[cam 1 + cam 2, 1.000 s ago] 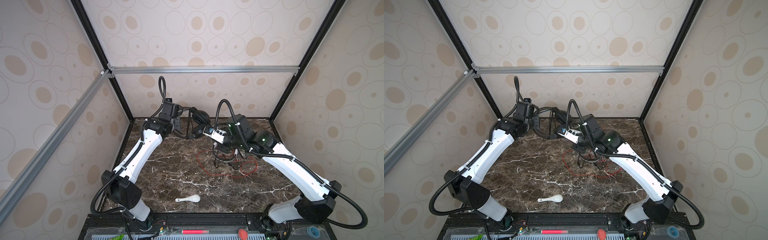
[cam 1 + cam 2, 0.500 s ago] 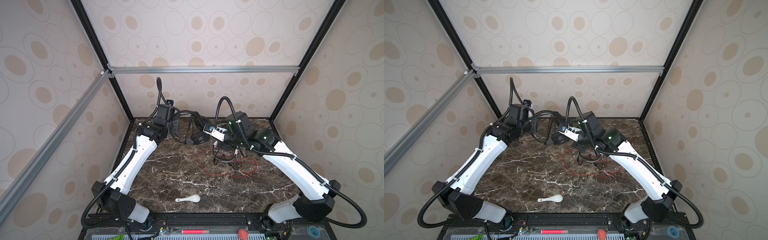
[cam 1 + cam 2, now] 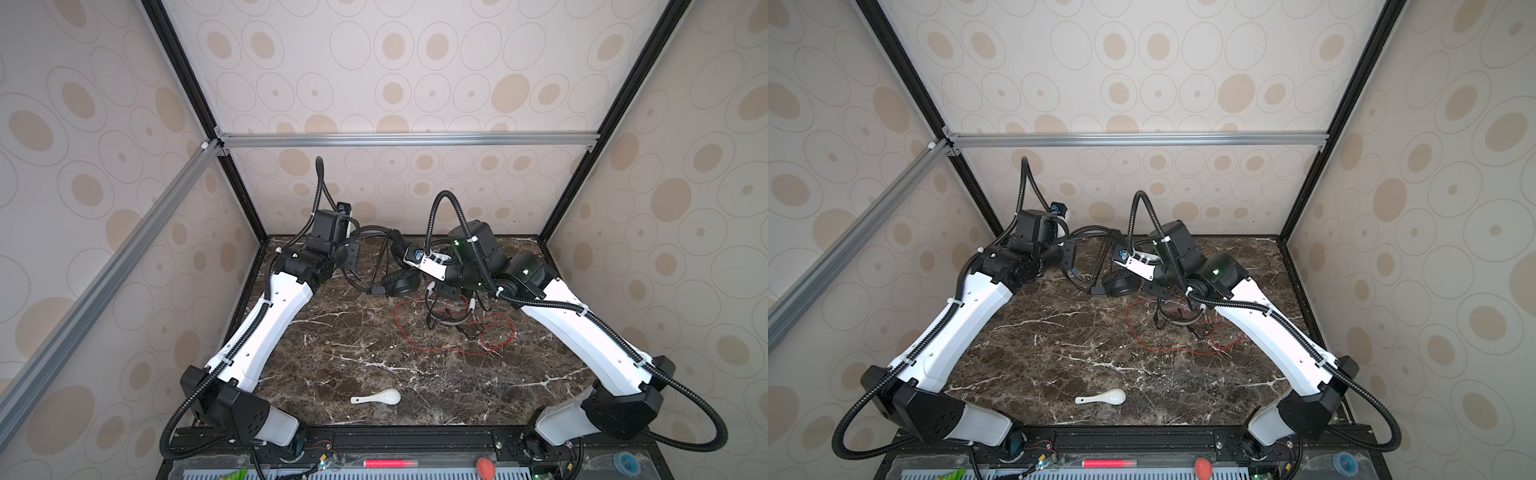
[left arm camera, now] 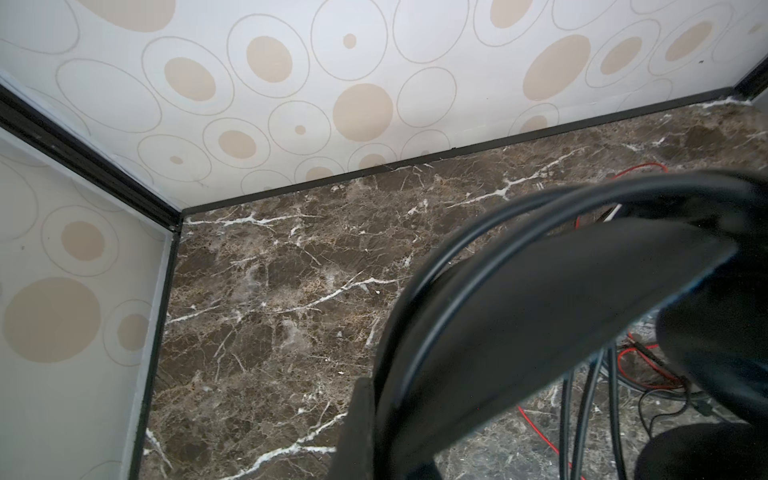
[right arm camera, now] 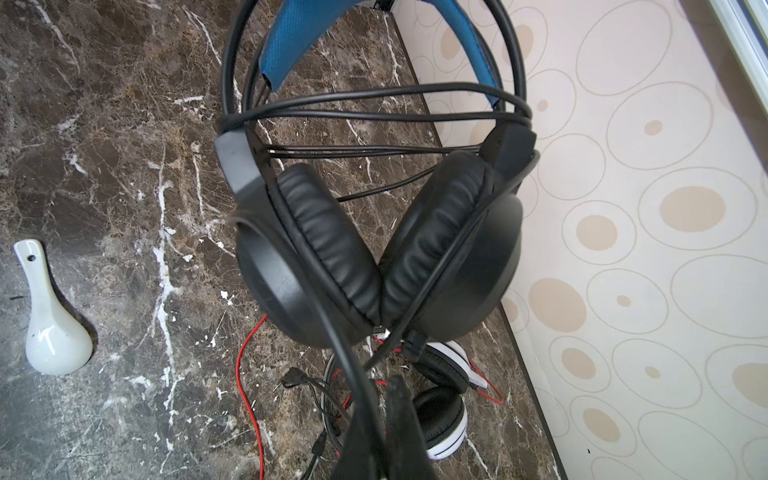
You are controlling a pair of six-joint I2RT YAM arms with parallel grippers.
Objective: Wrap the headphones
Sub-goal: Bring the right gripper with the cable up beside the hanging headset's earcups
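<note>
The black headphones point(image 3: 401, 282) point(image 3: 1121, 284) are held sideways above the back of the table, earcups to the right. My left gripper point(image 3: 353, 253) point(image 3: 1069, 257) point(image 4: 374, 436) is shut on their black headband point(image 4: 540, 311). In the right wrist view the black headphones point(image 5: 374, 249) show a blue inner headband point(image 5: 299, 37) and black cord point(image 5: 374, 108) looped across the band a few times. My right gripper point(image 3: 451, 289) point(image 3: 1158, 289) point(image 5: 380, 432) is shut on that thin black cord. The white headphones point(image 3: 451, 320) point(image 3: 1179, 318) point(image 5: 444, 407) lie on the table under it, their red cord point(image 3: 415, 345) point(image 5: 245, 374) spread loose.
A small white ceramic spoon point(image 3: 376, 398) point(image 3: 1100, 398) point(image 5: 52, 324) lies near the front edge of the marble table point(image 3: 332, 353). The back wall point(image 3: 415, 187) and the left corner post point(image 4: 83, 166) stand close behind the headphones.
My left arm has drawn back to the left and lowered the black headphones, so the earcups hang nearer the table. The right gripper has barely moved and keeps the cord.
</note>
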